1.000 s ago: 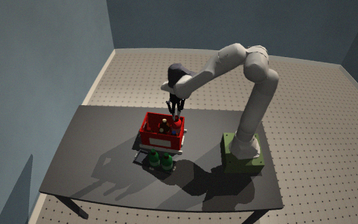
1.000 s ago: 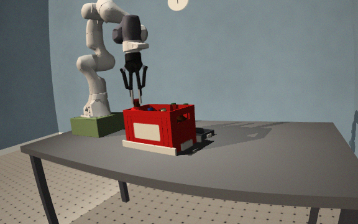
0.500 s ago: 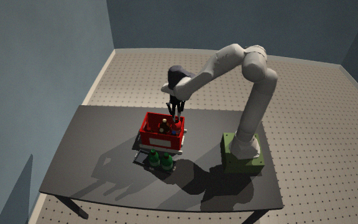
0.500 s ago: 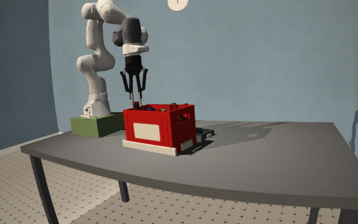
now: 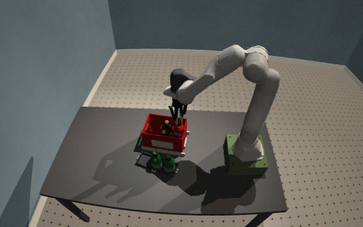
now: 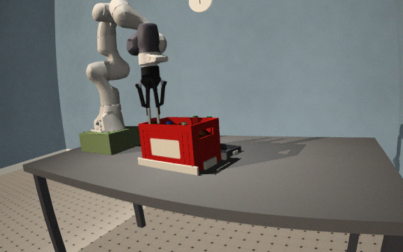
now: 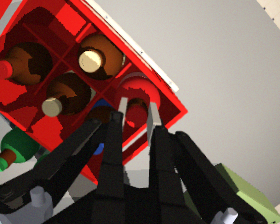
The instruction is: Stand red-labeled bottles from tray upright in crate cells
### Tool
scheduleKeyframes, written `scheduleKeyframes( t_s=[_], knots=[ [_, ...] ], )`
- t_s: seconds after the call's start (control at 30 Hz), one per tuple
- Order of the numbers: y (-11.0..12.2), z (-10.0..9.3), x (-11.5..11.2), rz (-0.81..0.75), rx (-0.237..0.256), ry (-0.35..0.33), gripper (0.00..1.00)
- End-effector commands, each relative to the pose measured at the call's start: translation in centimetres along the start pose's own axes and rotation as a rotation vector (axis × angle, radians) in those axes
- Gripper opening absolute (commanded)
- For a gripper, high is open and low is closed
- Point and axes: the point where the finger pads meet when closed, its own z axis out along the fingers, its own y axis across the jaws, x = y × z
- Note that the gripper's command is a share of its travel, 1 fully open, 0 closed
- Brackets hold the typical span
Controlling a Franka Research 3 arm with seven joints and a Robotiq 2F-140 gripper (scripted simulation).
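Near the crate's [image 5: 162, 139] [image 6: 166, 143] [image 7: 180, 106] right corner, seen from above: gripper [image 5: 179, 122] [image 6: 153, 122] [image 7: 137, 109] clamped on red bottle [image 5: 179, 129] [image 7: 143, 92]. Two green bottles [image 5: 169, 164] [image 7: 20, 145] upright on tray [image 5: 142, 159] [image 6: 234, 150].

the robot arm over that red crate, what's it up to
The arm has its pincer shut on a red-labeled bottle, which is down in a corner cell of the red crate. The bottle has yet to be let go. Other bottles stand in the crate, and two green bottles stand on the tray beside it.
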Motion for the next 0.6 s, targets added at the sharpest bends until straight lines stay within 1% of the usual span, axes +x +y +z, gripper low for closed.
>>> scheduleKeyframes(
  t_s=[0.0, 0.57],
  knots=[
    [-0.42, 0.0, 0.35, 0.0, 0.009, 0.014, 0.0],
    [-0.42, 0.58, 0.36, 0.0, 0.009, 0.014, 0.0]
  ],
)
